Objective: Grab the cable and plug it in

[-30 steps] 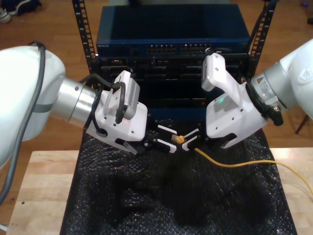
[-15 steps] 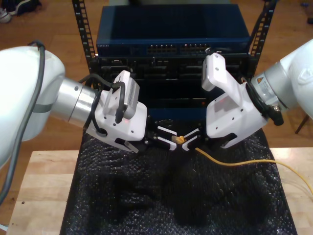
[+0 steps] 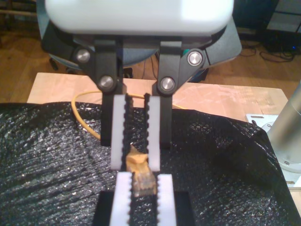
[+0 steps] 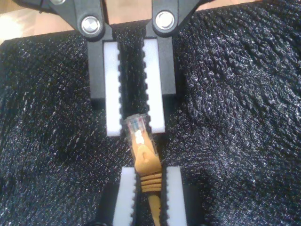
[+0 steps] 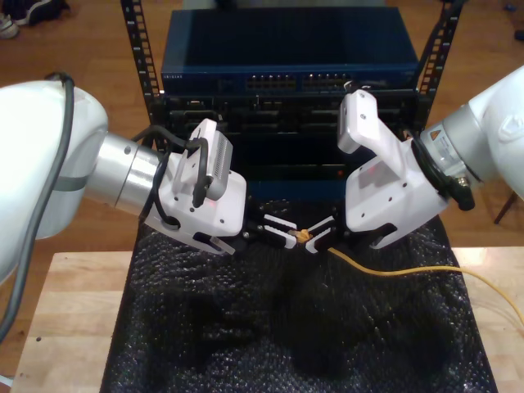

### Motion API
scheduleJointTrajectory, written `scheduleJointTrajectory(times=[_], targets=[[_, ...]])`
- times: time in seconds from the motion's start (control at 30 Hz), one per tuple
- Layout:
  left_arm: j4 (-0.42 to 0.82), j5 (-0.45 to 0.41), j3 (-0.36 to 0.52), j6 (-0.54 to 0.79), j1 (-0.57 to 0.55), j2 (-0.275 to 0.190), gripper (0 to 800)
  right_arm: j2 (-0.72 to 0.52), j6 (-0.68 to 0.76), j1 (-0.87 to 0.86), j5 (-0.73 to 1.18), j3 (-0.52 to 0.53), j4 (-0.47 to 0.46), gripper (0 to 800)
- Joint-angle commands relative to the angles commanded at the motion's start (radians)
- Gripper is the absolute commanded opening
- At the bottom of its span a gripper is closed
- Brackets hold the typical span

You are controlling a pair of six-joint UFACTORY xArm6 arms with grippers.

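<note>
cable (image 4: 143, 157) plug toward my first tool (image 5: 281, 230)

Wooden table (image 5: 74, 303), black bubble-wrap sheet (image 5: 246, 327) on top.

Two glossy white arms, one (image 5: 49, 155) with a brushed silver wrist collar and a black cable (image 5: 168, 164) looped over its housing, the other (image 5: 483, 131) bearing a small triangular label, possibly a warning mark. Each ends in a white shell on a black-linked hand (image 3: 136, 136) with silver screws (image 3: 195, 58) and white serrated fingers (image 4: 112, 84).
</note>
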Motion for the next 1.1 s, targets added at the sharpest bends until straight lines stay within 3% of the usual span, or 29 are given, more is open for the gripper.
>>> scheduleJointTrajectory(times=[0.07, 0.13, 0.53, 0.7, 0.9, 1.1], targets=[[0.000, 0.000, 0.000, 0.000, 0.000, 0.000, 2, 0.000, -0.002, 0.000, 0.002, 0.000, 0.000, 95], [0.000, 0.000, 0.000, 0.000, 0.000, 0.000, 2, 0.000, -0.005, 0.005, 0.009, -0.005, -0.002, 269], [-0.025, 0.002, -0.006, -0.002, 0.026, -0.002, 2, -0.003, -0.084, -0.018, 0.117, -0.117, -0.011, 763], [-0.084, 0.029, -0.009, -0.003, 0.044, 0.008, 2, -0.002, -0.160, -0.069, 0.149, -0.144, -0.011, 797], [-0.132, 0.121, -0.037, -0.006, 0.100, 0.078, 2, 0.000, -0.167, -0.080, 0.149, -0.146, -0.009, 798], [-0.163, 0.153, -0.040, -0.014, 0.118, 0.092, 2, -0.032, -0.170, -0.086, 0.143, -0.146, -0.006, 798]])
